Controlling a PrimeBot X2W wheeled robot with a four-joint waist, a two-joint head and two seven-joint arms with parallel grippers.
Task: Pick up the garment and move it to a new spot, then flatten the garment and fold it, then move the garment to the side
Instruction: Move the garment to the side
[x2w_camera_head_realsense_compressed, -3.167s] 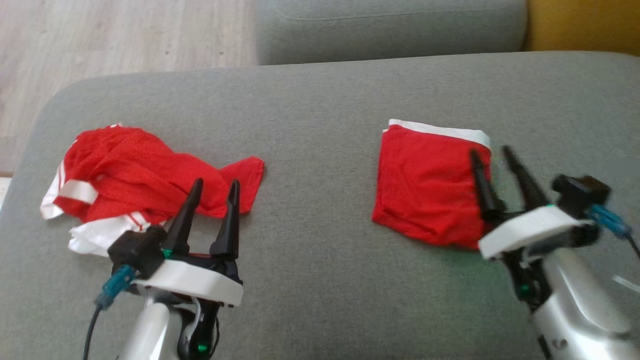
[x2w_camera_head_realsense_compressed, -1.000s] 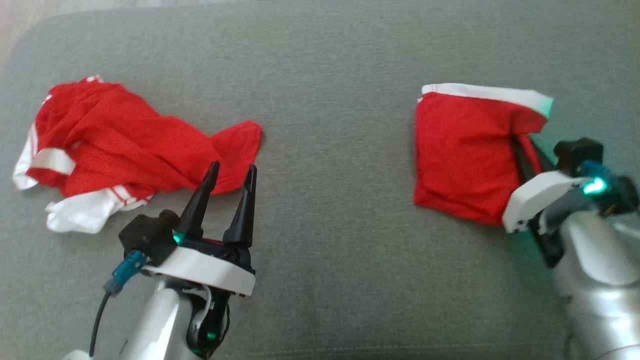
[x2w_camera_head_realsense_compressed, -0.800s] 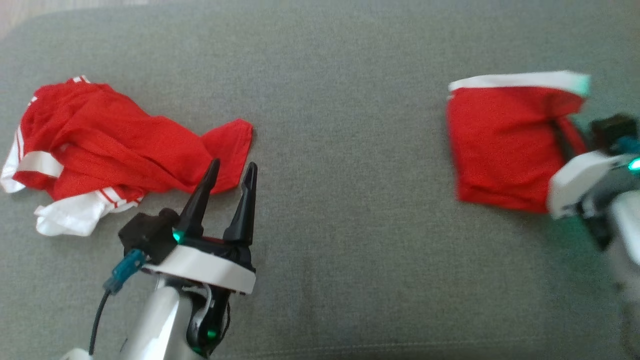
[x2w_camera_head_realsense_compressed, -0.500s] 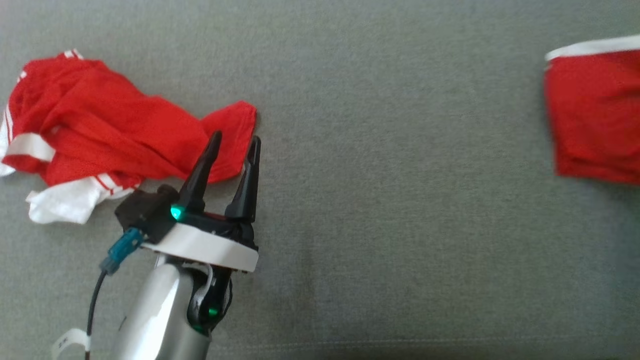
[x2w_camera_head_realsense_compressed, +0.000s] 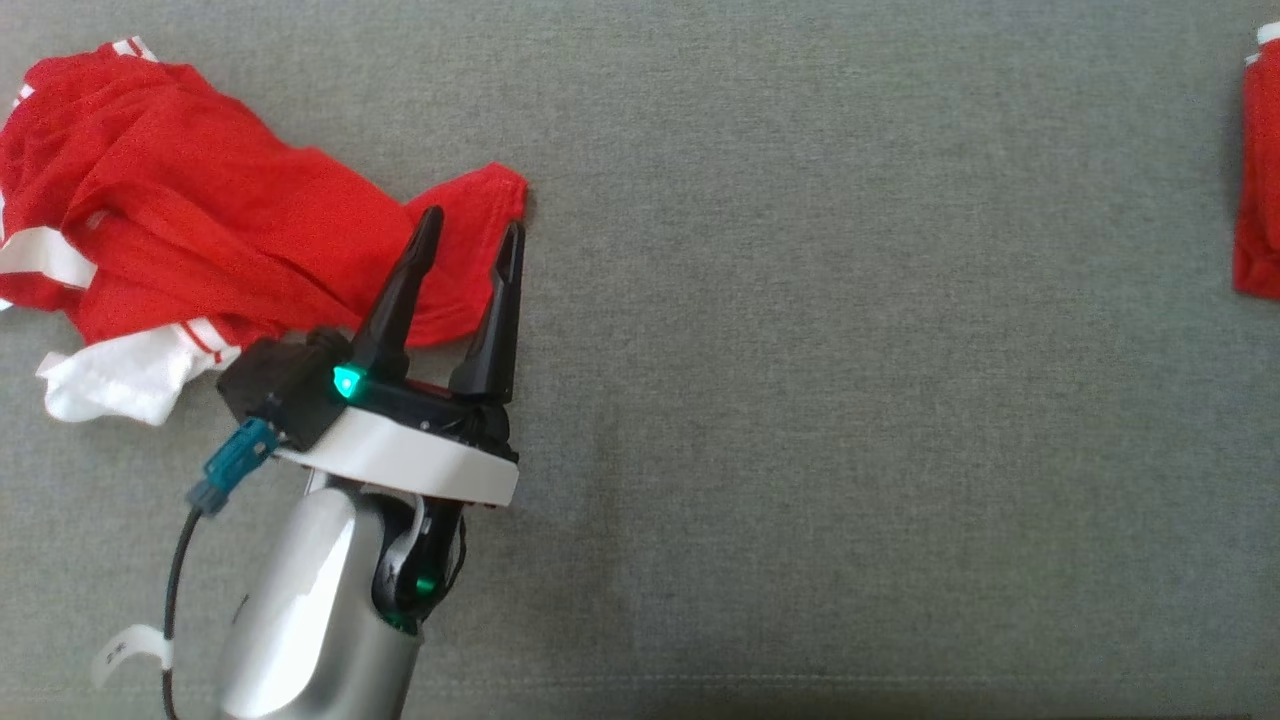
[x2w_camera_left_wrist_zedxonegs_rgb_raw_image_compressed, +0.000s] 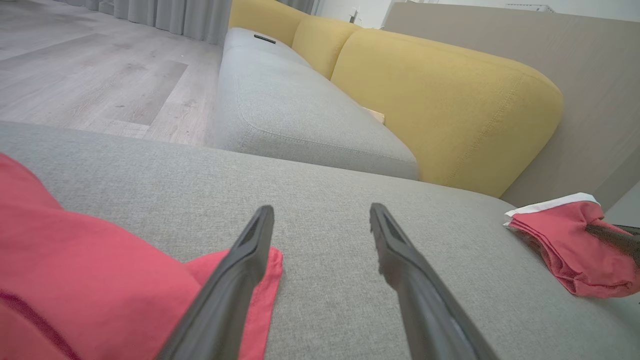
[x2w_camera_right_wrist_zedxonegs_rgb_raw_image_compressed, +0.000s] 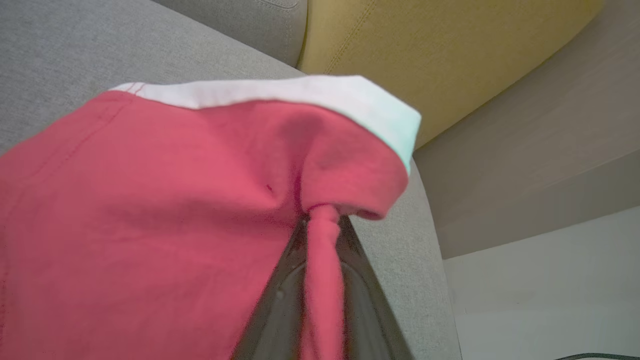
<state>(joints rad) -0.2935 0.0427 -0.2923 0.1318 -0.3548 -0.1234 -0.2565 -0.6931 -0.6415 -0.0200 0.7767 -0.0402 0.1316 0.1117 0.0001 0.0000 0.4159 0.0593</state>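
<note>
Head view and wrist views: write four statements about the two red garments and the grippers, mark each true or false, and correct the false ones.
1. The right gripper is shut on a pinch of the folded garment. True.
2. The left gripper is shut on the crumpled garment. False: it is open and holds nothing, with its fingers by that garment's tip.
3. The folded garment has a white band along one edge. True.
4. Both garments are on a wooden table. False: they are on a grey sofa seat.
</note>
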